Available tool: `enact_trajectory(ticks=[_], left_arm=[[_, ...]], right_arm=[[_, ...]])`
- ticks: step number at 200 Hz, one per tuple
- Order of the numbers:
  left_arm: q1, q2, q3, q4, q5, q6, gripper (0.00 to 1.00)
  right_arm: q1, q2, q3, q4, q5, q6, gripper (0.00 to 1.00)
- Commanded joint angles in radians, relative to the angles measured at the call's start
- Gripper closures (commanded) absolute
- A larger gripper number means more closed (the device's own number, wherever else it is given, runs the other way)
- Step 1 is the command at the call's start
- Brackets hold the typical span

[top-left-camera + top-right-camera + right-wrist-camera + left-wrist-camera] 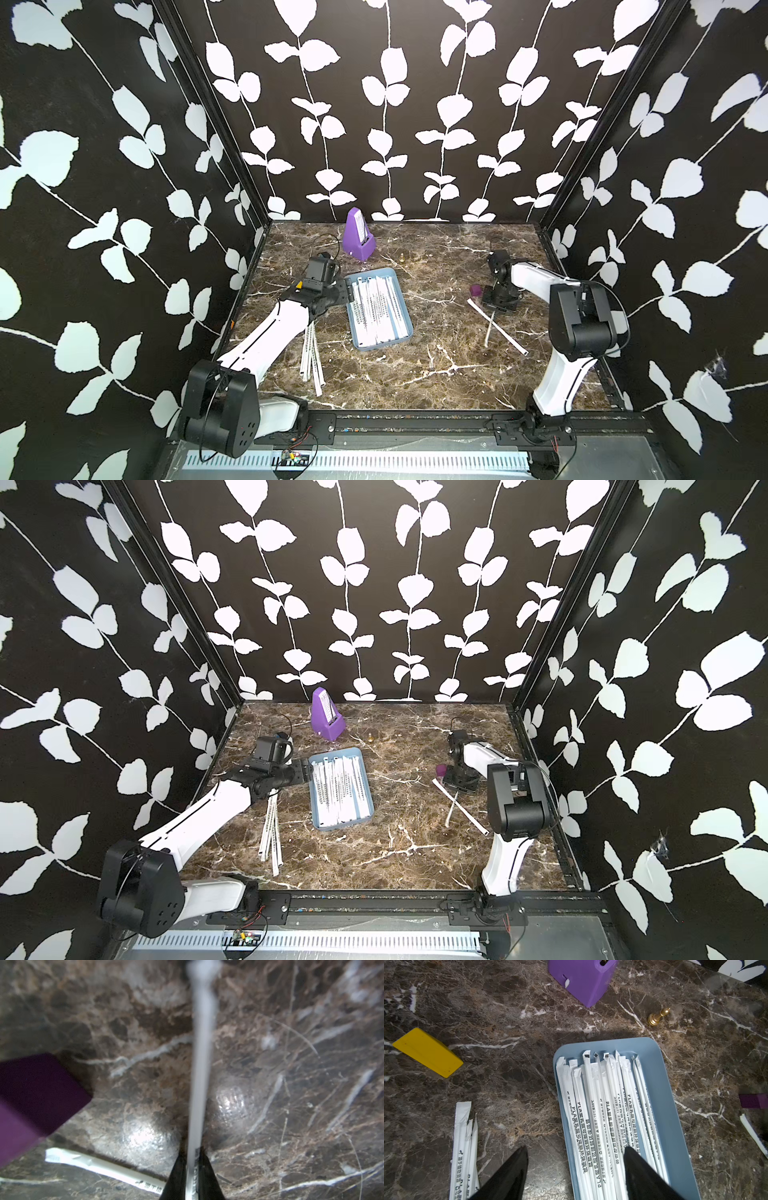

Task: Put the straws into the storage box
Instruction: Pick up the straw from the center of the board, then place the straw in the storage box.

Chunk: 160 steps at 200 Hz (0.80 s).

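The storage box (370,275) (345,752) (660,1088) is a light blue tray left of centre, with several white printed straws (376,309) (340,789) (602,1105) lying lengthwise in it. A few more straws (311,361) (270,837) (464,1142) lie on the marble to its left, partly under my left arm. My left gripper (576,1148) (350,291) is open and empty, hovering above the box's left wall. My right gripper (193,1159) (494,309) is shut on the middle of a straw (202,1064) (488,336). That straw crosses another straw (99,1164) (513,341) lying flat.
A purple metronome (358,235) (583,978) stands behind the box, with a small gold pawn (402,258) (658,1016) to its right. A yellow block (427,1054) lies left of the box. A dark purple cube (475,291) (31,1095) sits beside my right gripper.
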Motion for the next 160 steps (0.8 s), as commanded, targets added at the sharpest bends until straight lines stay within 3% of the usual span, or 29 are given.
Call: enact_trajectory(ticks=[1, 41, 63, 104, 160], left_arm=[[0.001, 0.001, 0.002, 0.014, 0.007, 0.003, 0.25], [0.0, 0.013, 0.0, 0.015, 0.007, -0.005, 0.26], [0.002, 0.008, -0.015, -0.024, -0.041, -0.017, 0.31], [0.004, -0.03, -0.066, -0.064, -0.059, -0.023, 0.35], [0.019, -0.065, -0.114, -0.055, -0.042, -0.029, 0.37]], right_arm=[[0.031, -0.055, 0.051, -0.051, 0.048, -0.043, 0.9], [0.182, -0.102, 0.151, -0.172, 0.104, -0.052, 0.97], [0.355, -0.081, 0.237, -0.195, 0.108, 0.0, 0.97], [0.656, 0.179, 0.671, -0.319, 0.156, 0.026, 0.97], [0.752, 0.469, 1.047, -0.384, 0.127, 0.058, 0.97]])
